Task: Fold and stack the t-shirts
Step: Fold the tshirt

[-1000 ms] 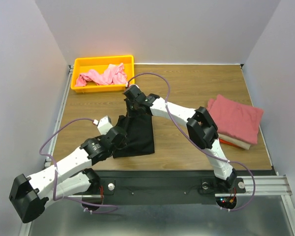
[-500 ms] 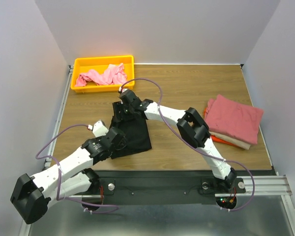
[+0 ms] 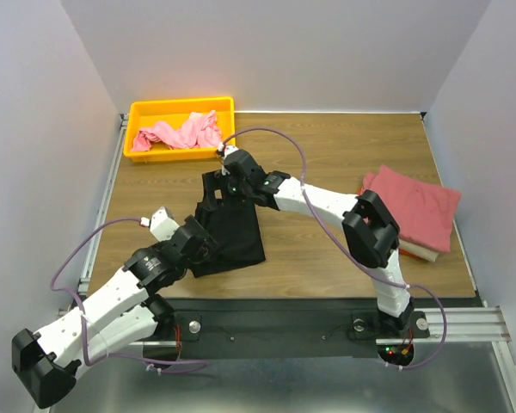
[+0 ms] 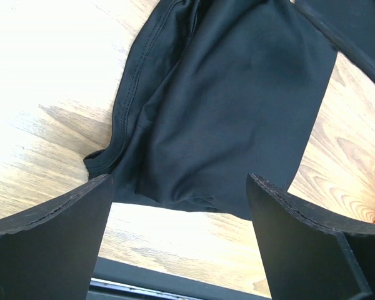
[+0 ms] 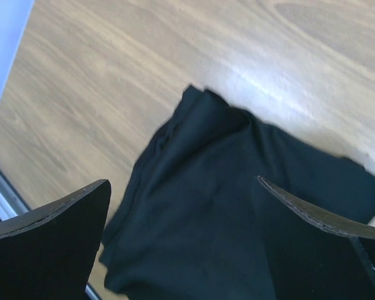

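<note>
The black t-shirt (image 3: 232, 228) lies on the table (image 3: 327, 146) before me, partly folded into a rumpled, roughly square bundle. To my right, the rose-red t-shirt (image 3: 413, 206) sits folded atop an orange one (image 3: 403, 249). The light pink one (image 3: 176, 133) lies crumpled in the bin (image 3: 138, 112).

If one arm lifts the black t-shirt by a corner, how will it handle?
The black t-shirt will probably droop and unfold, since its edges lie in soft wrinkles in the left wrist view. It looks thin, so it is likely light. Pushed across the wooden table, it would likely bunch rather than slide whole.

Bright, even light, with glare bleaching the table (image 4: 37, 62) in the left wrist view.
</note>
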Controlling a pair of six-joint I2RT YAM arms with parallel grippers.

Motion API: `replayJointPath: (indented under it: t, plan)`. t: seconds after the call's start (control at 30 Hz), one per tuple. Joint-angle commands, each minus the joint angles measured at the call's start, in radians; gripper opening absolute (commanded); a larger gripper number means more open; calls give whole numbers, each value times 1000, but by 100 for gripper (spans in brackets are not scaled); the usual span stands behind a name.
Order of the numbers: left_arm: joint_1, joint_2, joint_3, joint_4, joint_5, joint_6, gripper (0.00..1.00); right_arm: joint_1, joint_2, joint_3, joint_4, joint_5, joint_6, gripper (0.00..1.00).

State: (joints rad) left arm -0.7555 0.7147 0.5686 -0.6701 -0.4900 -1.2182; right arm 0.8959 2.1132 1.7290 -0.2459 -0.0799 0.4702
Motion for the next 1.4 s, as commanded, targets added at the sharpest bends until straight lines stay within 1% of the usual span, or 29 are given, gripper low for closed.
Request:
replayJointPath:
  t: [0.0,0.1,0.3,0.37,0.4,0.47,0.5,0.53,0.57,0.6,0.63,0.67,0.7,0.73,0.77,0.8,0.83,0.9,0.93,0.97,1.03,1.07,1.1,1.13,1.17,1.2,1.27,1.37]
  plan:
    - [4,-17,43,10,-48,39,99,-5,-59,-91,62,-27,-21,100]
    - [4,-24,57,9,-67,54,99,-5,-39,-138,68,-35,-15,100]
    - [4,-20,77,15,-82,75,98,-8,5,-155,69,9,11,100]
    - [4,-17,76,23,-81,77,99,-8,7,-172,66,60,30,100]
    - [5,-17,74,29,-81,82,98,-12,2,-208,66,71,53,100]
    - [5,-12,73,40,-81,86,98,-14,-41,-262,66,144,76,100]
    - [5,-11,70,47,-81,94,99,-15,-65,-340,68,201,108,100]
    - [5,-6,68,62,-79,98,99,-14,-90,-382,68,233,128,100]
    - [7,0,65,75,-73,106,99,-15,-151,-487,66,261,184,100]
    - [7,5,62,89,-67,117,98,-14,-183,-488,68,285,218,100]
    - [8,20,57,118,-64,131,99,-15,-217,-599,66,314,250,100]
    - [7,29,54,135,-61,144,99,-14,-260,-655,66,319,289,100]
    - [10,40,54,150,-49,157,99,-12,-339,-710,65,321,376,100]
    - [10,63,56,180,-41,169,98,-12,-392,-832,66,296,418,100]
    - [13,75,56,193,-33,187,99,-5,-438,-883,66,292,457,100]
    - [15,86,57,205,-29,198,98,42,-482,-929,66,302,508,100]
    - [16,97,62,219,-25,212,98,73,-569,-957,66,308,509,100]
    - [22,130,70,245,-22,244,99,135,-637,-979,62,296,450,100]
    - [25,146,82,256,-19,256,98,138,-689,-976,60,270,423,100]
    - [28,150,86,263,-4,270,98,136,-720,-974,59,276,401,100]
    - [30,150,88,286,33,328,98,138,-763,-959,51,317,323,100]
    - [28,143,80,328,81,353,98,136,-798,-944,37,368,279,100]
    - [30,137,54,351,112,388,99,135,-811,-935,27,394,263,100]
    - [30,129,41,413,146,416,98,133,-821,-925,13,460,255,100]
    - [28,129,22,449,221,436,99,130,-837,-919,-22,489,254,100]
    - [28,127,5,478,253,451,99,118,-846,-916,-35,512,246,100]
    - [30,149,-27,544,330,482,99,100,-861,-924,-49,537,245,100]
    - [28,206,-47,625,370,505,98,40,-862,-954,-49,522,248,100]
